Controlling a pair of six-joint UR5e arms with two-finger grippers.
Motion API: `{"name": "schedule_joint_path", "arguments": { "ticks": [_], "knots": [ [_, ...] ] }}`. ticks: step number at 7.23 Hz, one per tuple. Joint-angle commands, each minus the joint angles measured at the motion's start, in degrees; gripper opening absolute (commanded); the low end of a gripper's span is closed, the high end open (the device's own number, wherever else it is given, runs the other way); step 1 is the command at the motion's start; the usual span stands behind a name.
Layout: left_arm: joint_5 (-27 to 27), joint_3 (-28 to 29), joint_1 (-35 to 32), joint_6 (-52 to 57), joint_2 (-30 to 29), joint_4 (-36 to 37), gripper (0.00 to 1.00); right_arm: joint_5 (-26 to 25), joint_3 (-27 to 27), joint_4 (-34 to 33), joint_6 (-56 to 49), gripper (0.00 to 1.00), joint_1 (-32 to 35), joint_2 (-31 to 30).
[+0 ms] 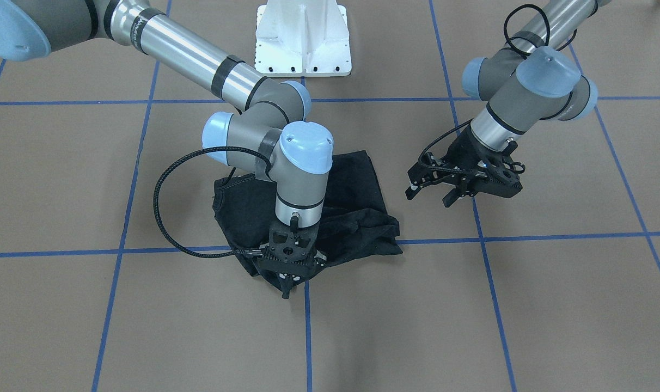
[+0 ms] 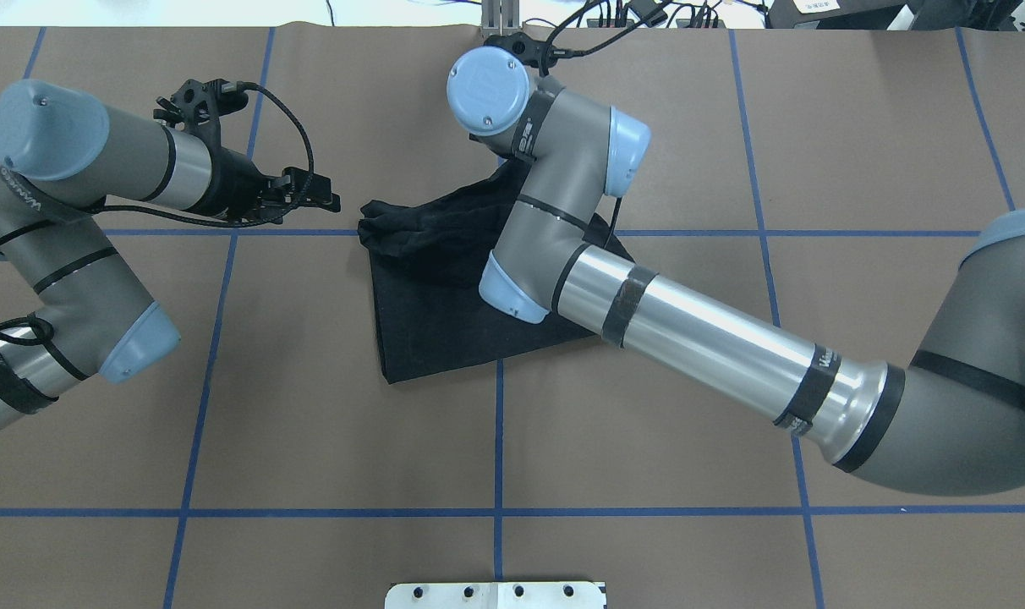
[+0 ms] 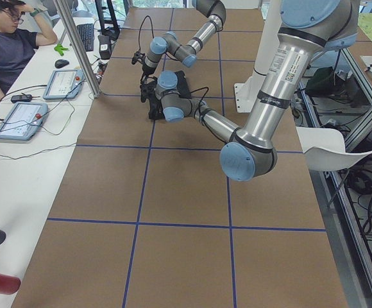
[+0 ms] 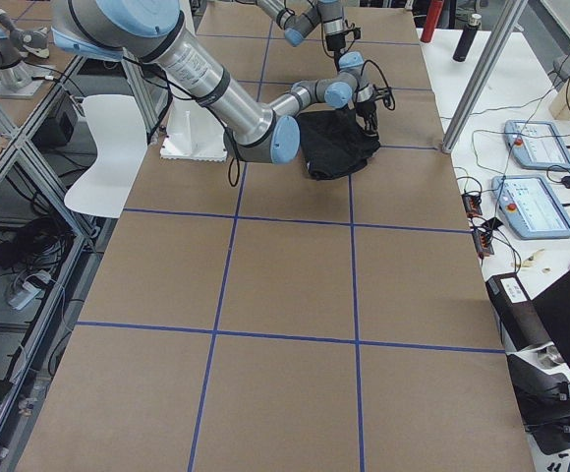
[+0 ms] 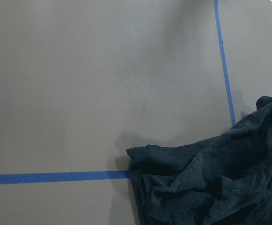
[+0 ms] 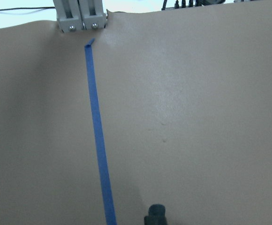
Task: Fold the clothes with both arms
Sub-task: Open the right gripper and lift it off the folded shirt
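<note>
Surface: brown table covering point(image 1: 553, 305) divided by a blue tape grid point(image 1: 488, 283); white pedestal base point(image 1: 303, 38) at the robot's side. In the exterior left view, a person point(image 3: 6, 48) sits at a side bench point(image 3: 19, 173) carrying control tablets point(image 3: 20, 119).

The black T-shirt point(image 1: 357, 179) lies near the table centre, over a tape crossing; it is flat toward the robot and bunched on the far side.

The right arm point(image 2: 698, 338) reaches across the shirt with its wrist tilted; the right gripper point(image 1: 285, 291) slants down at the shirt's far edge. Its fingers taper to one point, drawn together; whether cloth is pinched between them cannot be told.

The left arm point(image 2: 81, 279) is folded at the elbow; the left gripper point(image 1: 429, 195) hangs over bare covering beside the shirt, apart from it, fingers spread.

The left wrist view alone shows the crumpled folds point(image 5: 211, 187) lying across a tape line; the right wrist view shows only bare covering, one tape line and an aluminium post point(image 6: 79, 16) at the table's far edge.
</note>
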Motion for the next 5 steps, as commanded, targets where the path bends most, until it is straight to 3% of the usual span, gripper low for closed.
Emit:
{"name": "schedule_joint_path", "arguments": {
  "ticks": [1,2,3,5],
  "knots": [
    [-0.01,-0.04,0.0,0.08,0.04,0.01,1.0,7.5,0.6,-0.63,-2.26,0.0,3.18,0.78],
    [0.08,0.04,-0.09,0.52,0.3,0.53,1.0,10.41,1.12,-1.07,-2.26,0.68,3.89,0.26],
    [-0.1,0.13,-1.05,4.61,0.83,1.23,1.0,13.4,4.44,-4.3,-3.13,0.99,5.2,-1.49],
    [-0.28,-1.35,-4.38,21.7,1.45,12.43,1.0,21.66,21.42,-11.59,-12.85,0.99,9.23,-14.78]
  ]
}}
